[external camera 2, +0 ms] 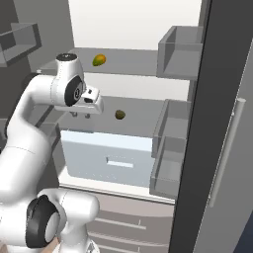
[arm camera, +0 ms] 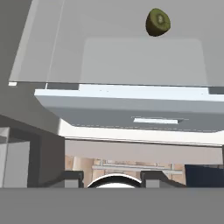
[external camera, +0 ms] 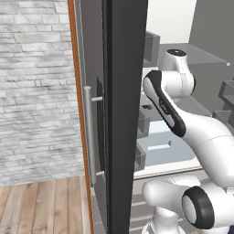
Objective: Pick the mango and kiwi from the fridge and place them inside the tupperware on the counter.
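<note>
Left base view: the white arm point(external camera: 183, 114) reaches past the dark door into the open fridge point(external camera: 125, 114), over the pale drawer point(external camera: 160, 146). Right base view: the mango point(external camera 2: 99, 60) sits on the upper shelf, the kiwi point(external camera 2: 120, 114) on the shelf below, and the gripper point(external camera 2: 80, 114) hangs left of the kiwi, apart from it, jaws open on nothing. Hand view: the kiwi point(arm camera: 158, 22) lies on the grey shelf point(arm camera: 131, 61) above the drawer point(arm camera: 131, 113).

Dark-grey fridge point(external camera: 125, 91) door edge-on in the centre, silver bar handle point(external camera: 88, 132) on its left face, white brick wall point(external camera: 34, 87) (wooden floor below), white arm point(external camera: 183, 114) reaching past grey shelves
</note>
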### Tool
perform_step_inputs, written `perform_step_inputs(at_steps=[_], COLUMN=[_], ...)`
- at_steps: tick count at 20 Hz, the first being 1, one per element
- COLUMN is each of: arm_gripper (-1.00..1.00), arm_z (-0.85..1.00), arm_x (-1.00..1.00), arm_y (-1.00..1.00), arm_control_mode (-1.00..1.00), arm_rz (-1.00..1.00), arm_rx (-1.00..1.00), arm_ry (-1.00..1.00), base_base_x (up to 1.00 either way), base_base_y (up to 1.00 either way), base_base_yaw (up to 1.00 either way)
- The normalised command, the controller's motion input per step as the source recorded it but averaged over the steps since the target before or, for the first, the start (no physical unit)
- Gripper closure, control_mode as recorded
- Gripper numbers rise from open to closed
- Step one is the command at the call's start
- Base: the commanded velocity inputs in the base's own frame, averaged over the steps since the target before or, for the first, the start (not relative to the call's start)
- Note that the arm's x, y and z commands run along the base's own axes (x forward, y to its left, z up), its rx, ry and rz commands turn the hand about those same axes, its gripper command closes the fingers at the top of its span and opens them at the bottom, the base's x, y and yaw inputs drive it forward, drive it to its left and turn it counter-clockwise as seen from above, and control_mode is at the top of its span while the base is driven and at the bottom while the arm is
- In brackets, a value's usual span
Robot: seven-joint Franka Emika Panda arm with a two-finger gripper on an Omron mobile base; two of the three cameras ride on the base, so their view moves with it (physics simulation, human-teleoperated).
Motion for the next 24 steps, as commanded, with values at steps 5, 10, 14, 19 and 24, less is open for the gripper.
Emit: perform_step_inputs(at_steps=[5,10,14,19,24], arm_gripper=[-1.00,-1.00,-1.00,-1.00,-1.00], arm_z=[-0.11,-0.32,-0.11,-0.18,-0.17], arm_x=[-0.02,0.04,0.27,0.61,0.55], arm_y=[-0.19,-0.50,-0.39,-0.17,-0.11], arm_control_mode=[-1.00,-1.00,-1.00,-1.00,-1.00], arm_rz=[0.00,0.00,0.00,0.00,0.00], arm_rx=[0.00,0.01,0.01,0.00,0.01], arm_ry=[-0.08,-0.03,0.00,0.00,-0.02], base_base_x=[0.00,0.00,0.00,0.00,0.00], base_base_y=[0.00,0.00,0.00,0.00,0.00], base_base_yaw=[0.00,0.00,0.00,0.00,0.00])
